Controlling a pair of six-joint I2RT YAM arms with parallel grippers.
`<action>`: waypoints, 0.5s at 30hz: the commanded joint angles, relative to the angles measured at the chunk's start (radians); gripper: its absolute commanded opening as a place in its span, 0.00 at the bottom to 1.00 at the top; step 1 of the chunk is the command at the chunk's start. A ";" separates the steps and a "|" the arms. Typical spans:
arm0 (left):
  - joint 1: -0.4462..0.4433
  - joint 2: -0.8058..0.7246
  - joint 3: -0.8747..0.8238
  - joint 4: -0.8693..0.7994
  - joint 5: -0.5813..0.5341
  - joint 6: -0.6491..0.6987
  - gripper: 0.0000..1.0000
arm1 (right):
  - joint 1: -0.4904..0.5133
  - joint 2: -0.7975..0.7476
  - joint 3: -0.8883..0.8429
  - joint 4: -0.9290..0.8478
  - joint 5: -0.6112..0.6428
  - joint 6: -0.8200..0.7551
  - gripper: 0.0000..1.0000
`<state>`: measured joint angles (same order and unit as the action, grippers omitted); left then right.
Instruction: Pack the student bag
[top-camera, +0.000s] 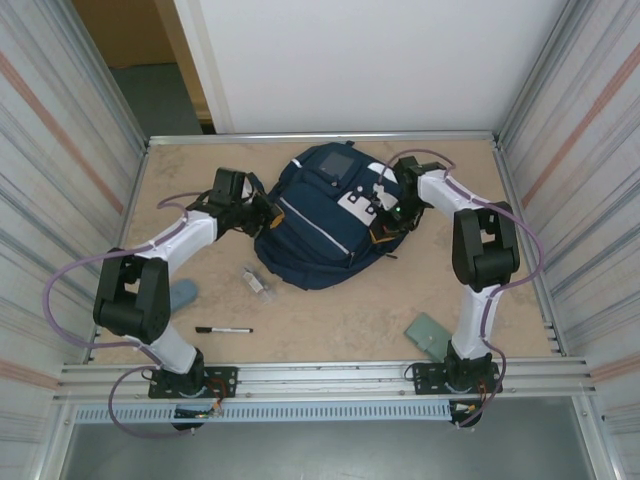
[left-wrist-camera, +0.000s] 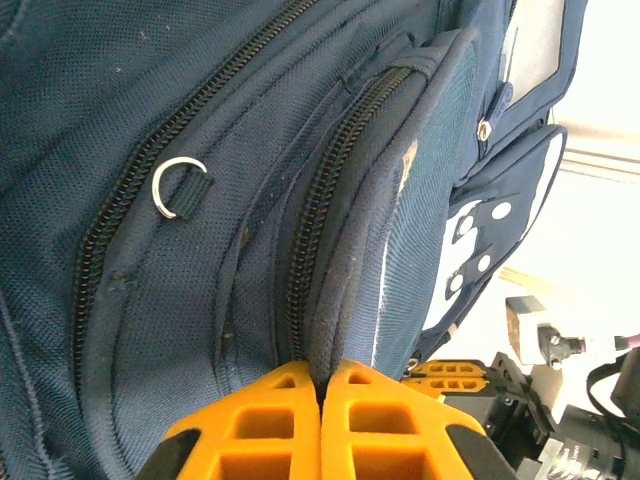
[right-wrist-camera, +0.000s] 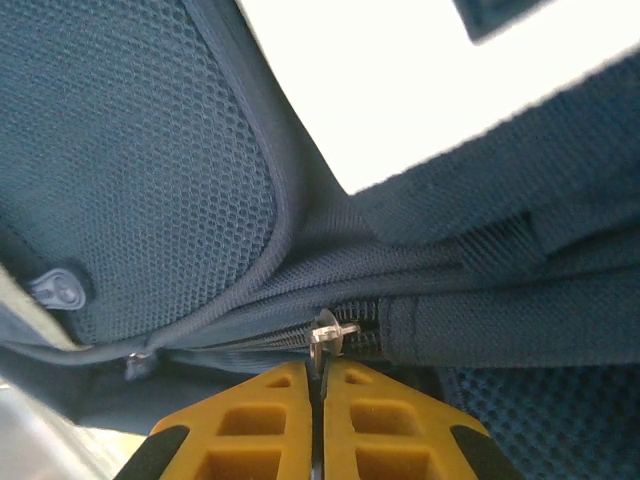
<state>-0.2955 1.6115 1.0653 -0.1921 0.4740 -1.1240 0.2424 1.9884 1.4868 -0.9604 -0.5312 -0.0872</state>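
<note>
Top external view shows the bag (top-camera: 310, 240) lying flat in the middle of the worktop (top-camera: 330, 320), its long axis running from the far side toward the near-left. It lies between the two arms. The left gripper (top-camera: 264, 214) touches its left edge and the right gripper (top-camera: 386, 224) touches its right edge, so both are equally near.

On the left wrist view, the left gripper (left-wrist-camera: 320, 372) is pressed narrow on a ridge of bag (left-wrist-camera: 200, 330) fabric between two zips. On the right wrist view, the right gripper (right-wrist-camera: 318, 372) is closed on a small metal zip pull (right-wrist-camera: 328, 333), and the zip line runs sideways from it. The coming move probably turns on this: the right arm must draw the pull along the zip while the left arm holds the fabric against it.

A pen (top-camera: 223, 329) and a small clear object (top-camera: 257, 280) lie on the near-left, closer to the left arm. It is hard to tell how far any zip is open, and the inside of the bag is hidden.
</note>
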 joint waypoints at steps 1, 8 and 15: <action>-0.009 -0.030 0.007 0.064 0.002 -0.030 0.00 | 0.014 -0.025 -0.069 0.024 -0.279 0.105 0.03; -0.013 -0.005 -0.035 0.105 -0.044 -0.031 0.00 | -0.055 -0.084 -0.276 0.274 -0.556 0.286 0.06; -0.073 -0.001 -0.089 0.112 -0.119 -0.007 0.00 | -0.060 -0.142 -0.467 0.645 -0.553 0.680 0.08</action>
<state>-0.3229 1.6138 1.0080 -0.1043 0.3916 -1.1385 0.1688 1.8988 1.0668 -0.5014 -1.0279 0.3538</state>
